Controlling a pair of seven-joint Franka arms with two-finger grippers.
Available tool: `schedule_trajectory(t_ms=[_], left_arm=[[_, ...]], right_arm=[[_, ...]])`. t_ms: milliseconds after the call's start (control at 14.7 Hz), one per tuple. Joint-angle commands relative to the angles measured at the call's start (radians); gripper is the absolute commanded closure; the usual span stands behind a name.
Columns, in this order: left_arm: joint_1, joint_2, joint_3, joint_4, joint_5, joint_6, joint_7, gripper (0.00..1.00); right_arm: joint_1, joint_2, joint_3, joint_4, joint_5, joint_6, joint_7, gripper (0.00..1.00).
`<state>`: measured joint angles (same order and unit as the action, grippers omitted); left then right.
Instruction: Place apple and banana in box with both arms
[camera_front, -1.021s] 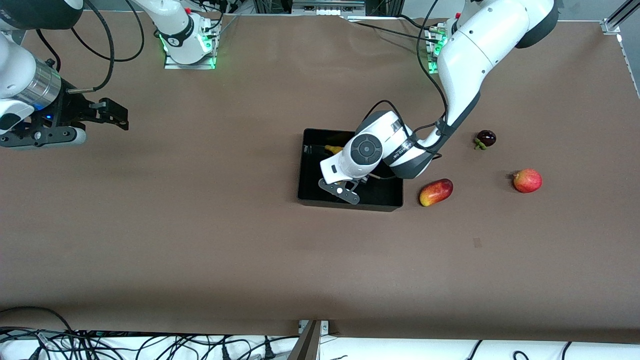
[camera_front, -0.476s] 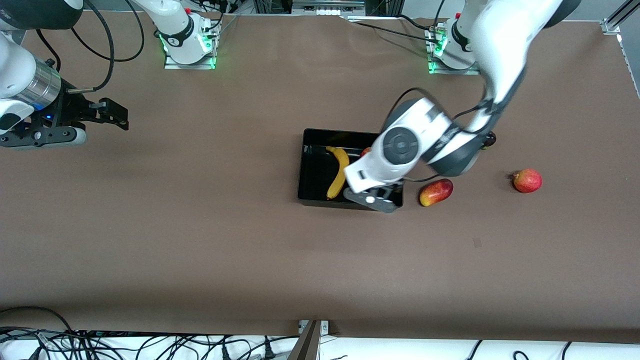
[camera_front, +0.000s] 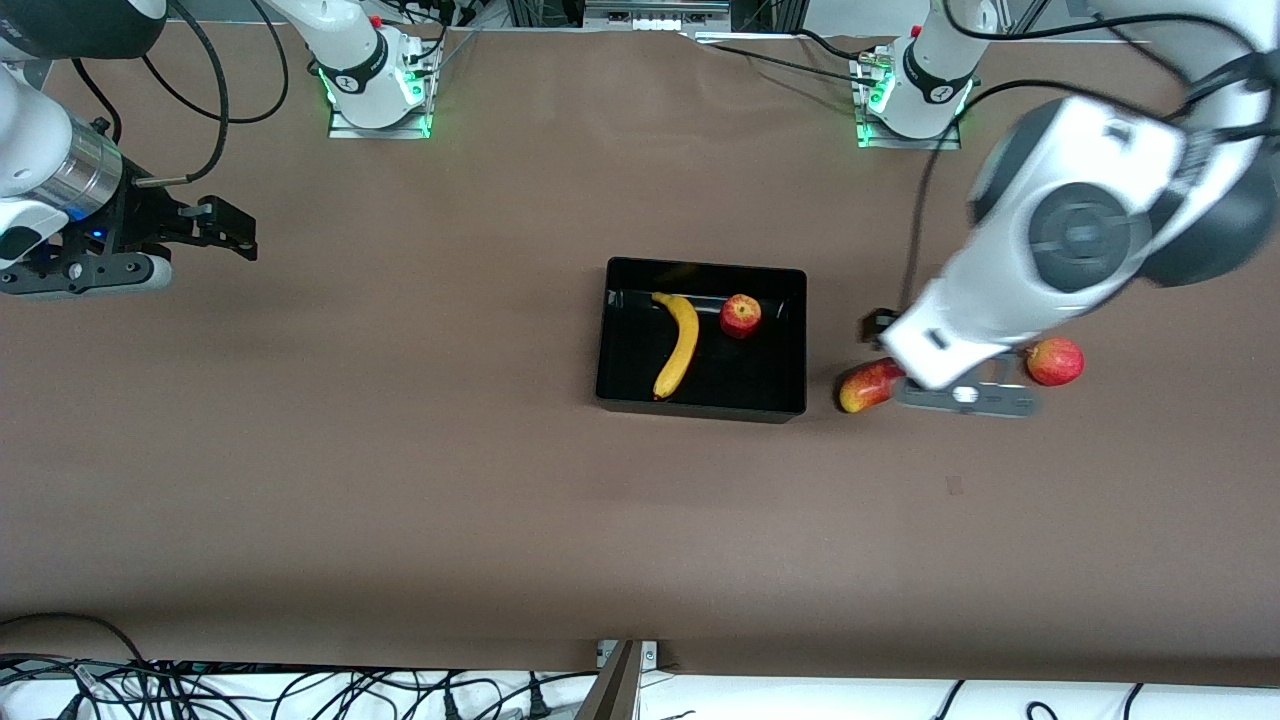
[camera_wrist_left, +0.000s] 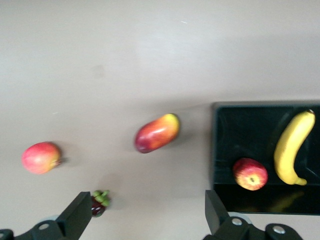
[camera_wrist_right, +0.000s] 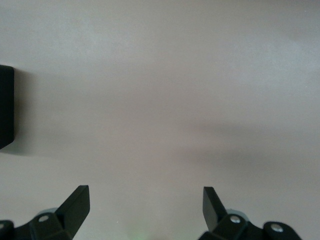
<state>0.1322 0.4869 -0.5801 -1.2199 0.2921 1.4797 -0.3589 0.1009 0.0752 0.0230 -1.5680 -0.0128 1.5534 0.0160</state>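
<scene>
Apple (camera_front: 740, 316) and banana (camera_front: 678, 344) lay inside the box (camera_front: 700, 406); the empty left gripper (camera_wrist_left: 145, 215), fingers apart above fruit beside it, should clear away high, while the right gripper (camera_wrist_right: 145, 210), also spread, waited.

We see a robotics laboratory: two arm bases (camera_front: 375, 85) with green status lights are bolted to a brown-covered worktop (camera_front: 400, 480), aluminium framing (camera_front: 1235, 35) stands at its corner, and bundled cables (camera_front: 200, 690) trail along its edge.
</scene>
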Motion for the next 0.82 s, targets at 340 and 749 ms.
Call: schedule_trajectory(t_ms=[340,749], left_arm=[[-0.137,-0.372,0.434,-0.301,-0.188,0.094,0.188,0.00],[-0.207,-0.531,0.572,-0.518,-0.318,0.246,0.190,0.00]], right_arm=[[-0.006,0.001,0.005,0.013,0.004,-0.003,0.006,0.00],[-0.006,0.001,0.005,0.011,0.004,-0.003,0.006,0.00]])
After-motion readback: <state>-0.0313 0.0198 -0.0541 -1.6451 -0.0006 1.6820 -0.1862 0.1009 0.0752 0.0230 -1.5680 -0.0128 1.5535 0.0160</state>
